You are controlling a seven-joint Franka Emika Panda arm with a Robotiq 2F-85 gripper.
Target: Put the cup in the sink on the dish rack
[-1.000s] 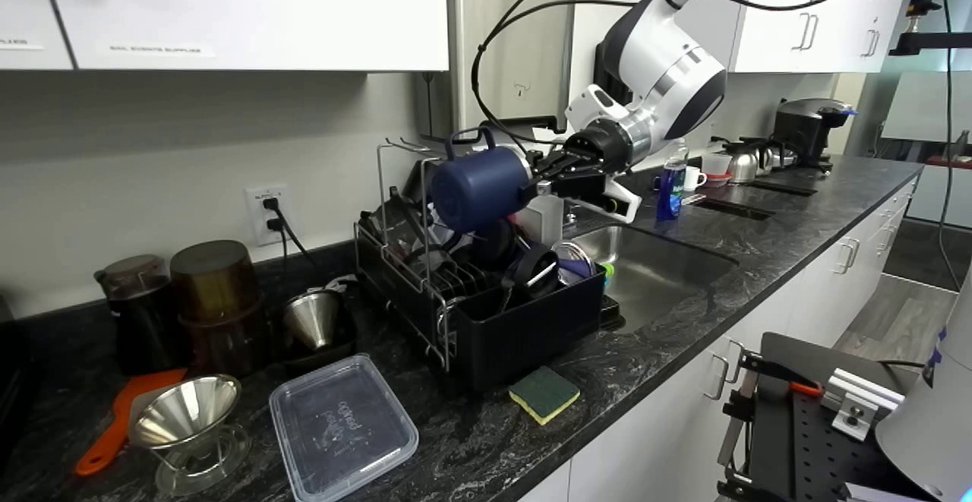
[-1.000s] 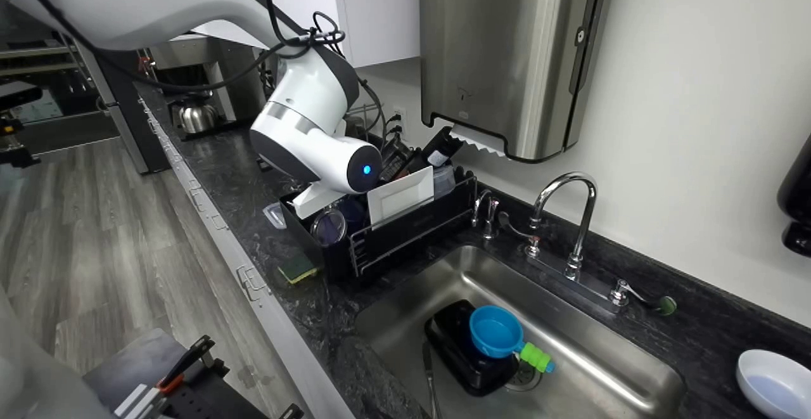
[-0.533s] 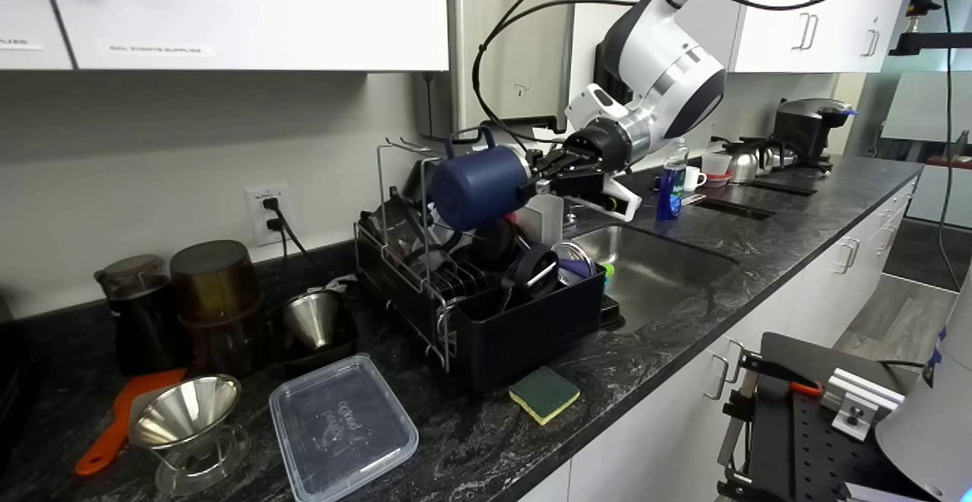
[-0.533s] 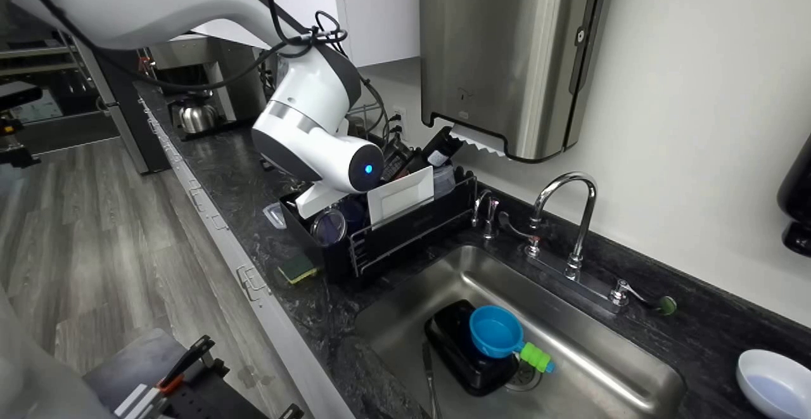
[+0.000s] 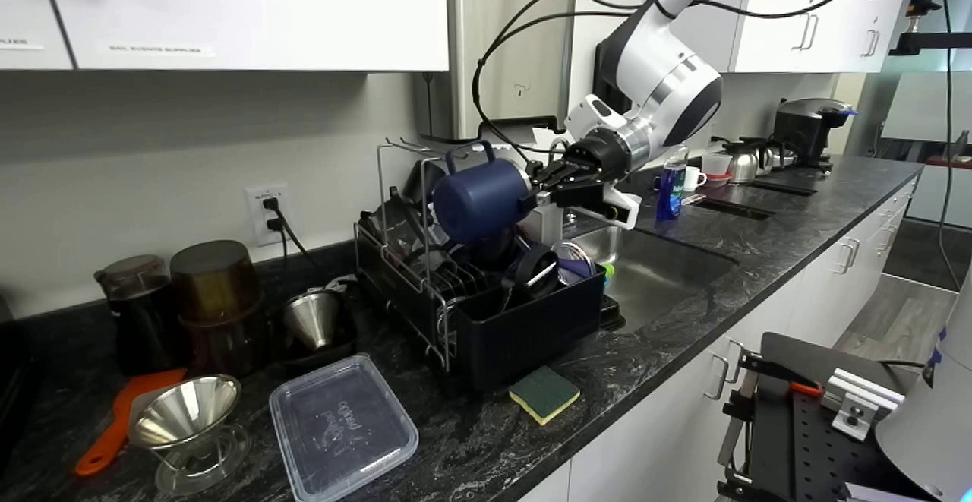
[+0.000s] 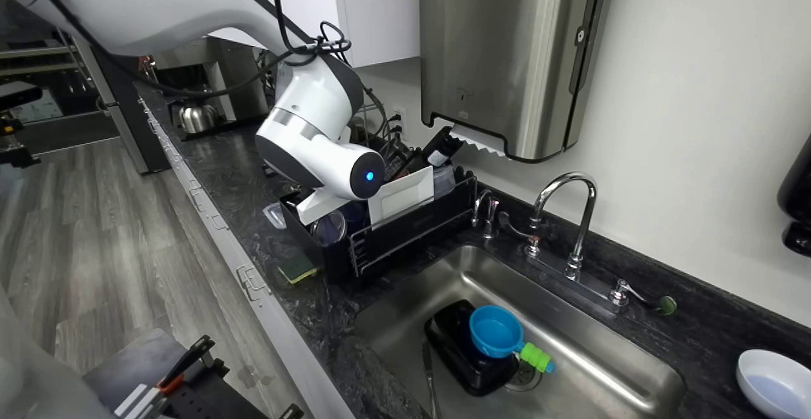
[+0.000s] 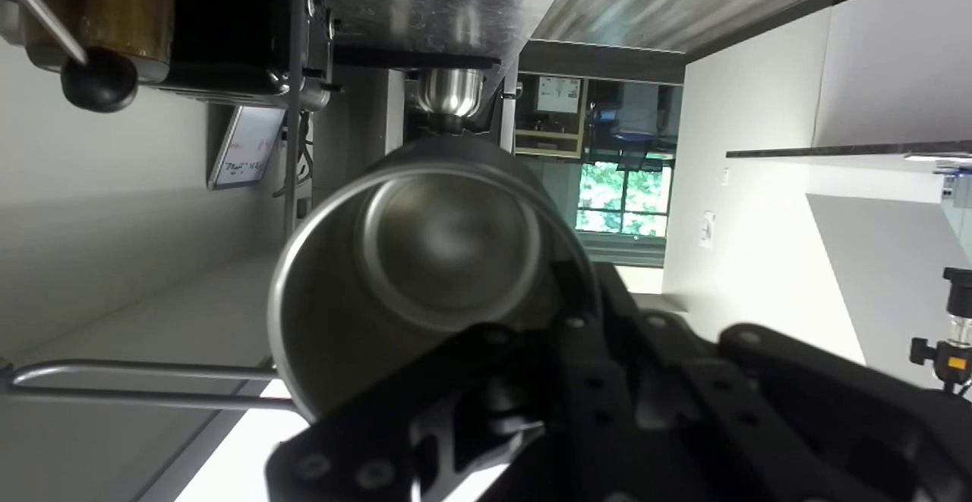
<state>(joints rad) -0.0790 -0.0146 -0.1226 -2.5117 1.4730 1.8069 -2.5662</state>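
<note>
We log a glossy white arm [image 5: 659,61] with dark joint caps [image 5: 694,116], grey bands [image 5: 671,86], small round screw holes in the shell, a silver wrist ring [image 5: 637,140], and a small blue light [image 6: 370,176] on a round black end cap [image 6: 366,188] in an exterior view. Black cables [image 5: 475,88] run outside, held with black ties [image 5: 664,11], and we note two white brackets [image 5: 624,208] by the wrist, one with an oval slot, plus a white base [image 5: 923,434] with blue-purple marks [image 5: 942,333]. We tag the gripper [image 5: 534,184] as black: slim linkage bars [image 7: 600,411], pale round screw heads [image 7: 376,474] in the wrist view, blurry.
</note>
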